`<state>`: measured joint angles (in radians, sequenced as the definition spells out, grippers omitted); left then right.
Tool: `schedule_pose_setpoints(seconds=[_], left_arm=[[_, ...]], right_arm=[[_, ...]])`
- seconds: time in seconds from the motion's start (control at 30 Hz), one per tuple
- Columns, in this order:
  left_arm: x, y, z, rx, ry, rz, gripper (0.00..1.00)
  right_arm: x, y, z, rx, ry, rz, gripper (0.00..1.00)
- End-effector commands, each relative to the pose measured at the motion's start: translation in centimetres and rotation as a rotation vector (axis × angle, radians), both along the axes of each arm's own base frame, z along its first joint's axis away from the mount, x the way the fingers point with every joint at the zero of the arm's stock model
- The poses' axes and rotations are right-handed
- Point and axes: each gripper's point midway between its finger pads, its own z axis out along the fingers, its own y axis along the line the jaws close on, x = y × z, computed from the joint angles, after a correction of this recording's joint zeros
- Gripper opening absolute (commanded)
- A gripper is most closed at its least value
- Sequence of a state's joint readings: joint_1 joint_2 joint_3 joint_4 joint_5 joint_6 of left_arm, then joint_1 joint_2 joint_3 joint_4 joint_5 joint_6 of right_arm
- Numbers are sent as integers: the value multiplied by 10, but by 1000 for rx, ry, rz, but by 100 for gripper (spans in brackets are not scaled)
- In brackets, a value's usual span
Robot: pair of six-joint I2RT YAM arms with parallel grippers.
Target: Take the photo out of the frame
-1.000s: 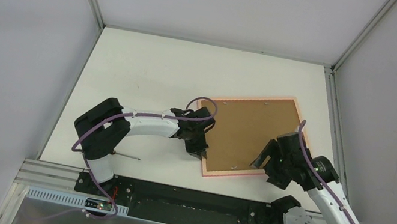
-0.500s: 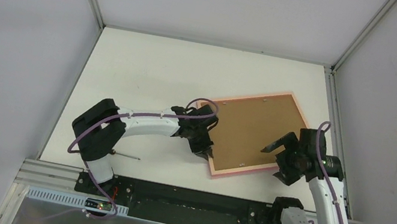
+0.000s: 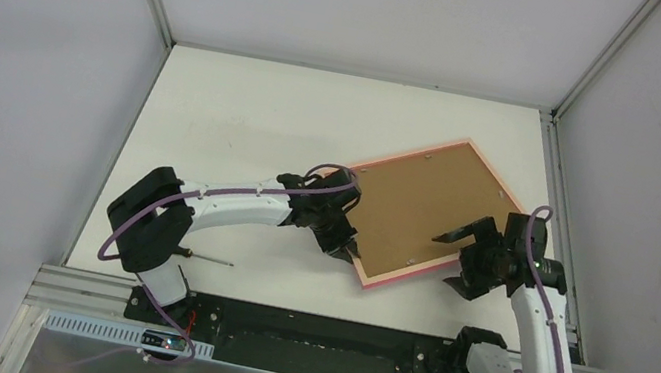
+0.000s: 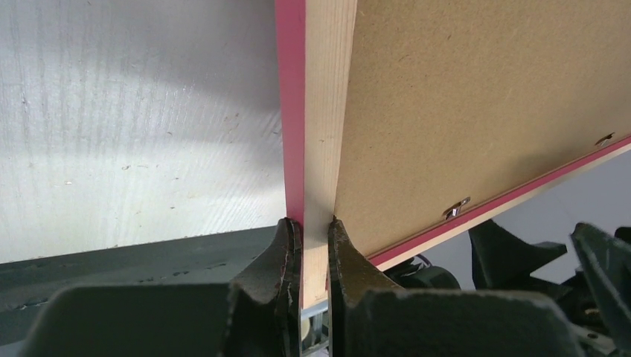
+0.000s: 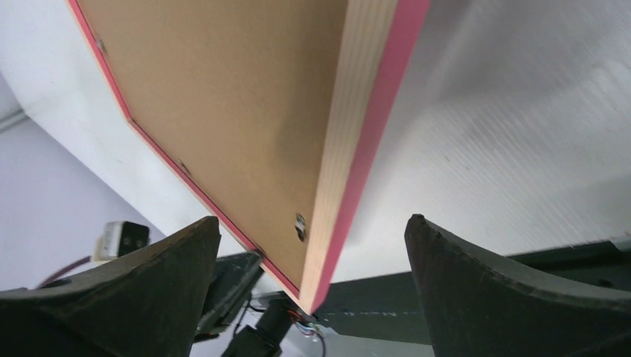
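Observation:
The pink frame (image 3: 499,187) is face down, its brown backing board (image 3: 424,207) up, so the photo is hidden. My left gripper (image 3: 353,249) is shut on the frame's near-left rail close to the near corner. In the left wrist view the fingers (image 4: 286,245) pinch the pale wood rail (image 4: 320,134) beside the backing board (image 4: 484,89). My right gripper (image 3: 453,260) is open at the near-right rail. In the right wrist view the frame's corner (image 5: 335,245) hangs between the wide-apart fingers (image 5: 446,260), touching neither. The black base rail shows below that corner.
A screwdriver (image 3: 211,258) lies on the white table (image 3: 246,122) by the left arm's base. Grey walls close in the table on three sides. The black base rail (image 3: 312,331) runs along the near edge.
The frame has swung round, its near corner shifting right and its far corner rising toward the back. My left gripper rose with it. My right gripper opened wider and moved toward the back.

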<state>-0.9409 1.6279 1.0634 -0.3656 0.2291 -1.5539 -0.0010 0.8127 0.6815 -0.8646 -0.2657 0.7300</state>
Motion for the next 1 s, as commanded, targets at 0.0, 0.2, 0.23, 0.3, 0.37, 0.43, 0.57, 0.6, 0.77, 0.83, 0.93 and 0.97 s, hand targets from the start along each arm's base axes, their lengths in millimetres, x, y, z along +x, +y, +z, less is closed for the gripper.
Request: schedule_pose_setpoints(seconds=[0.0,0.2,0.23,0.3,0.37,0.43,0.57,0.6,0.77,0.83,0.93,0.97], left_arm=[[10,-22,54,-162,-9,41,0],[11,-29,60,-184,2,28,0],[12,-31,62,-188,4,25,0],[12,-35,66,-200,7,19,0],[13,-39,68,-208,12,13,0],[13,-42,69,-215,21,5,0],[12,-46,70,-220,33,-4,0],[12,-46,70,-220,34,-4,0],[11,-42,68,-213,33,-1,0],[11,-40,67,-207,31,3,0],[11,-38,66,-201,22,13,0],[12,-37,66,-200,17,15,0]], right_arm=[[38,3,6,122,-99,-68,99],[63,-15,-6,201,-164,-135,92],[65,-15,-7,222,-172,-133,91],[69,-15,-11,235,-177,-129,88],[73,-16,-12,244,-199,-120,87],[78,-16,-12,244,-221,-112,83],[87,-17,-7,256,-264,-100,70],[87,-17,-7,256,-266,-100,70],[89,-18,-5,250,-293,-96,70],[89,-18,-6,250,-290,-96,59],[84,-24,-6,163,-307,-56,58],[81,-29,-8,127,-288,-72,71]])
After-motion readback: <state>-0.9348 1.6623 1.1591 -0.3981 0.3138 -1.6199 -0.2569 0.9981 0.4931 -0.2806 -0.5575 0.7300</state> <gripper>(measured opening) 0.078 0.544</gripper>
